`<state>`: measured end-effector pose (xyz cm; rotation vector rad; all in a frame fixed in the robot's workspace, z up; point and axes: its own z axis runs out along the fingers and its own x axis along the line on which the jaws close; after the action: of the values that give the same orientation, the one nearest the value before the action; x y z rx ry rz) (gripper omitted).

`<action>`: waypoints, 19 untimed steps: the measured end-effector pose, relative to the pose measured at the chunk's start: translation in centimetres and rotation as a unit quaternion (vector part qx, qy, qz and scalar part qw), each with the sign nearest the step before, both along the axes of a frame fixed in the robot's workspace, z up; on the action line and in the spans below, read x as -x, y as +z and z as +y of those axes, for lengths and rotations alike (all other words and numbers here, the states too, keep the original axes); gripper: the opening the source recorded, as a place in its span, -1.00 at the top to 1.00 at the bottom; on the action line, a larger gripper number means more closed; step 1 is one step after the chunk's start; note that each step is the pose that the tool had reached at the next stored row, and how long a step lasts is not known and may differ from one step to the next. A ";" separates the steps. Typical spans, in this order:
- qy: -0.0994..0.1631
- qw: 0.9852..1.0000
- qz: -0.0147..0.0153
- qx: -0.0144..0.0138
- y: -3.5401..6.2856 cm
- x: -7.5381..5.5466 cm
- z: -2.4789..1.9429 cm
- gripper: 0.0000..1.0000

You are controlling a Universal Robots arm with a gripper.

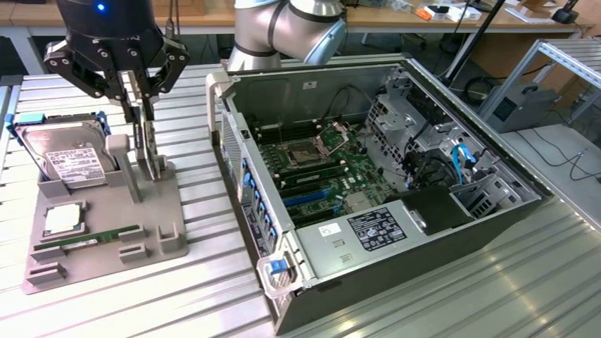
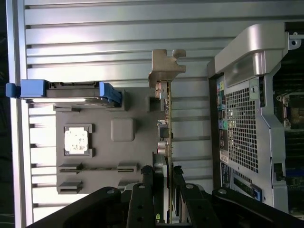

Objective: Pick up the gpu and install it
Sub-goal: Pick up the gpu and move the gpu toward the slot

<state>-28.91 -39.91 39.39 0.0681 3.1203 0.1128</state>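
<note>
The gpu (image 1: 150, 144) is a thin dark card standing on edge in a slot of the grey holder (image 1: 141, 211), at the exterior view's left. My gripper (image 1: 141, 98) hangs straight above it, its black fingers coming down on either side of the card's top edge. In the wrist view the gpu (image 2: 167, 118) shows edge-on, with its silver end bracket (image 2: 166, 66) at the far end. There my gripper (image 2: 167, 173) has a finger pressed against each face, shut on the card. The card's lower edge still sits at the holder (image 2: 137, 109).
The holder also carries a silver hard drive (image 1: 70, 158) in blue rails, a processor chip (image 1: 63, 220) and a green memory stick (image 1: 89, 239). The open computer case (image 1: 376, 197) lies close beside it on the ribbed metal table (image 1: 469, 296), with blue motherboard slots (image 1: 310, 197) exposed.
</note>
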 end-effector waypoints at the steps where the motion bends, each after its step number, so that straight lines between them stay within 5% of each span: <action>1: 0.000 1.000 0.000 0.000 0.05 0.0 0.00 0.47; 19: 0.000 1.000 0.000 -0.001 2.42 0.0 0.00 0.47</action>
<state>-28.92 -39.91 41.80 0.0682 3.1203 0.1152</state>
